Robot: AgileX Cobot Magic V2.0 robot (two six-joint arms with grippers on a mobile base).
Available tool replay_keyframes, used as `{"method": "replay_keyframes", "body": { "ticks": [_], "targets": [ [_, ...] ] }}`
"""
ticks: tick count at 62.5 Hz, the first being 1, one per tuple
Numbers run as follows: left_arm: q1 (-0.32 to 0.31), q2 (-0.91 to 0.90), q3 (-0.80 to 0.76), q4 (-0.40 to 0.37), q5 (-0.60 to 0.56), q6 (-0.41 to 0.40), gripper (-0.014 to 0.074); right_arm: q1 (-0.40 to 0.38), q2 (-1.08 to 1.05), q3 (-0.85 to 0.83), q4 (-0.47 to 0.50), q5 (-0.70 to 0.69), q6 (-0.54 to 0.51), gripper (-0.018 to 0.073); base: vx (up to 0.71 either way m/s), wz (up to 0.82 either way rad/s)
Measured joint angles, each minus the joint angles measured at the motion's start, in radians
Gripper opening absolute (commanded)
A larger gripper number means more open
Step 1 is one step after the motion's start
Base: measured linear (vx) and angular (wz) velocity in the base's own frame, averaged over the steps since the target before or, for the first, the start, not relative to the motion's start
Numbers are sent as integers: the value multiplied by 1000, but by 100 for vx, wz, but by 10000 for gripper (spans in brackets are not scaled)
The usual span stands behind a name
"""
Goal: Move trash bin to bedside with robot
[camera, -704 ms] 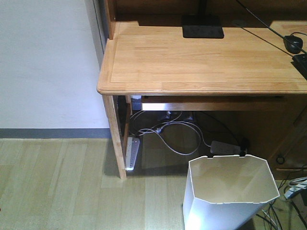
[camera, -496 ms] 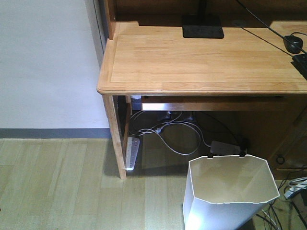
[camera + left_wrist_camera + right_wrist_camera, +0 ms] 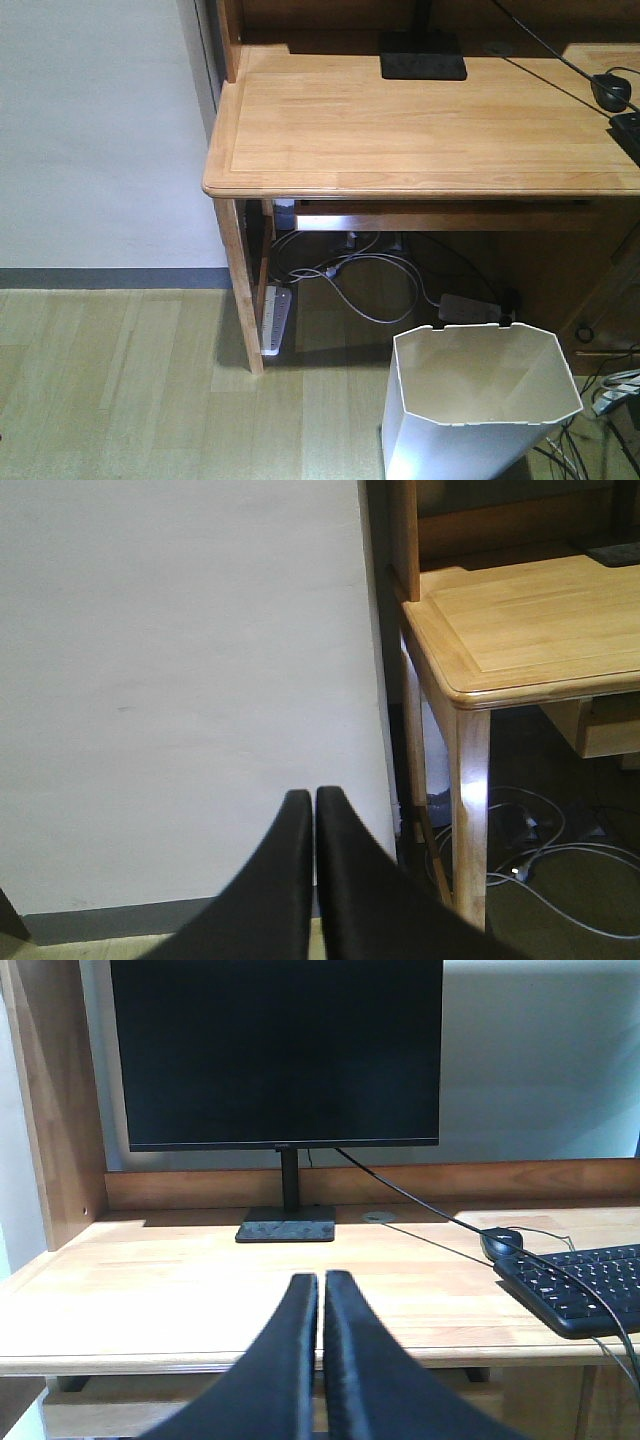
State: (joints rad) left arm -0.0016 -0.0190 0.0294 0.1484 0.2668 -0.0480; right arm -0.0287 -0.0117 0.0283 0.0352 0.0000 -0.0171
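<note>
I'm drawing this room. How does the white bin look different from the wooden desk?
The trash bin is white plastic; the desk is light-brown wood. The trash bin's rim is lower than the desk's top. The trash bin is open-topped and hollow; the desk is flat and carries a monitor and keyboard. Both stand close together, the trash bin just in front of the desk.

Left jaws matte black, two long smooth blades tapering to narrow rounded fingertips [image 3: 296, 818], right jaws the same
</note>
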Motion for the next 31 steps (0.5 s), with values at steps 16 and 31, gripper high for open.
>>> {"method": "replay_keyframes", "body": {
  "ticks": [16,31],
  "targets": [
    [0,0,0,0,0,0,-6,0,0,0,0,0,0,-11,0,0],
    [0,0,0,0,0,0,-6,0,0,0,0,0,0,-11,0,0]
  ]
}}
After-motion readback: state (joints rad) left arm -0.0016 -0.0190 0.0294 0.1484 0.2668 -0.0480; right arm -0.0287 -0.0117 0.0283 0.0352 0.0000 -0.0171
